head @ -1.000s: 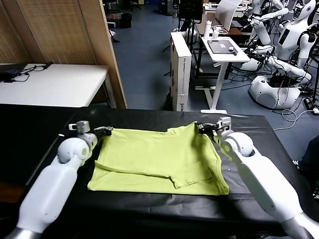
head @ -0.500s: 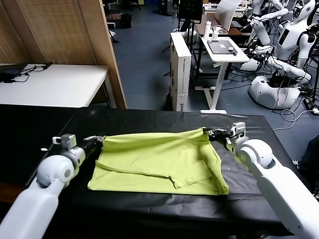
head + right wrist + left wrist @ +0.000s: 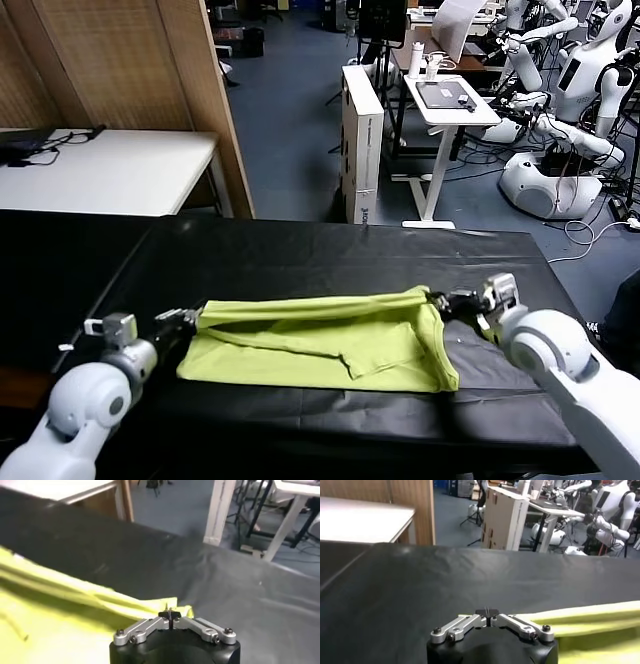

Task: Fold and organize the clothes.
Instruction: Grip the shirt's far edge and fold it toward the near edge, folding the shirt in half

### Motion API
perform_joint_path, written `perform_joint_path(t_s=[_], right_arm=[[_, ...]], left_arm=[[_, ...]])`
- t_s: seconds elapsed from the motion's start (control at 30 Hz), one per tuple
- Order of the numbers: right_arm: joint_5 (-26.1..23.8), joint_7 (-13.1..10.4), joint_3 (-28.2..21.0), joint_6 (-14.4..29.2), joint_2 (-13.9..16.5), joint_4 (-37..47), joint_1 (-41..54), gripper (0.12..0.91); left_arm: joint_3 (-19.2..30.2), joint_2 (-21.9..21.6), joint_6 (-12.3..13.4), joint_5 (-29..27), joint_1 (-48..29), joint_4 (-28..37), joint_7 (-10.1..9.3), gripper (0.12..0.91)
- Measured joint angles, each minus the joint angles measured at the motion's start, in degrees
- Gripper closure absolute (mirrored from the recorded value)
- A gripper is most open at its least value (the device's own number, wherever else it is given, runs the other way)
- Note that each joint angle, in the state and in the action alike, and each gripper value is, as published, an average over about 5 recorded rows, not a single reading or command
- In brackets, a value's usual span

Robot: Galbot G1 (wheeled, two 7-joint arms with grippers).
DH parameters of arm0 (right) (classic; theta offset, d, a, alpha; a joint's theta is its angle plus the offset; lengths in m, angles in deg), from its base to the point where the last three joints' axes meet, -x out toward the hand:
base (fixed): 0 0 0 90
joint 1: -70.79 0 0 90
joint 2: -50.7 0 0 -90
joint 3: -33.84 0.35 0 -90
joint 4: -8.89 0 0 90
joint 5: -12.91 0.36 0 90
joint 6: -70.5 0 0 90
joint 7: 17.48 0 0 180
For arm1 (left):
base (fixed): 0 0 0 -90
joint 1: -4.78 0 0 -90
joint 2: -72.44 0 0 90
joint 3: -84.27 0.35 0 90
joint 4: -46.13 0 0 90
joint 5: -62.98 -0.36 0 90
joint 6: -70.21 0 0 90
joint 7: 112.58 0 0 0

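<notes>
The clothes are one lime yellow-green T-shirt (image 3: pixel 330 345) lying on the black table cover (image 3: pixel 300 250). Its far edge is lifted and drawn toward me over the lower layer. My left gripper (image 3: pixel 192 318) is shut on the left end of that edge, low over the table. My right gripper (image 3: pixel 440 298) is shut on the right end. In the left wrist view the shirt (image 3: pixel 590 622) runs off from the shut left gripper (image 3: pixel 489 612). The right wrist view has the fabric (image 3: pixel 55 615) bunched up to the shut right gripper (image 3: pixel 170 615).
A white table (image 3: pixel 110 165) and a wooden partition (image 3: pixel 130 70) stand at the back left. Beyond the table's far edge are a tall white box (image 3: pixel 362 140), a white stand desk (image 3: pixel 450 100) and other robots (image 3: pixel 560 130).
Both grippers have moved toward me, pulling the shirt's far edge along. The shirt now shows as a narrower band, folded over itself.
</notes>
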Motion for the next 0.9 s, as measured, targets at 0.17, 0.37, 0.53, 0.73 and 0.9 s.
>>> perform_joint_path(t_s=[0.17, 0.37, 0.53, 0.73, 0.9], right_arm=[[-0.25, -0.40, -0.02, 0.00, 0.22, -0.82, -2.60, 0.886], [-0.18, -0.38, 0.27, 0.00, 0.19, -1.50, -3.71, 0.876], [0.41, -0.10, 1.48, 0.00, 0.21, -2.61, -4.84, 0.691], [0.91, -0.09, 3.75, 0.00, -0.80, -3.63, -5.87, 0.313], [-0.55, -0.20, 6.94, 0.17, -3.84, -2.53, -5.38, 0.131]], left_arm=[[-1.24, 0.41, 0.00, -1.73, 3.57, -1.02, 0.17, 0.883], [-1.58, 1.11, -0.14, -2.48, 5.85, -0.99, 0.18, 0.883], [-1.33, 2.15, -0.55, -2.90, 6.57, -1.68, -0.38, 0.768], [-1.68, 2.43, -1.16, -3.03, 7.40, -3.09, -1.28, 0.392], [-2.22, 2.22, -0.75, -3.10, 6.72, -3.23, -1.77, 0.153]])
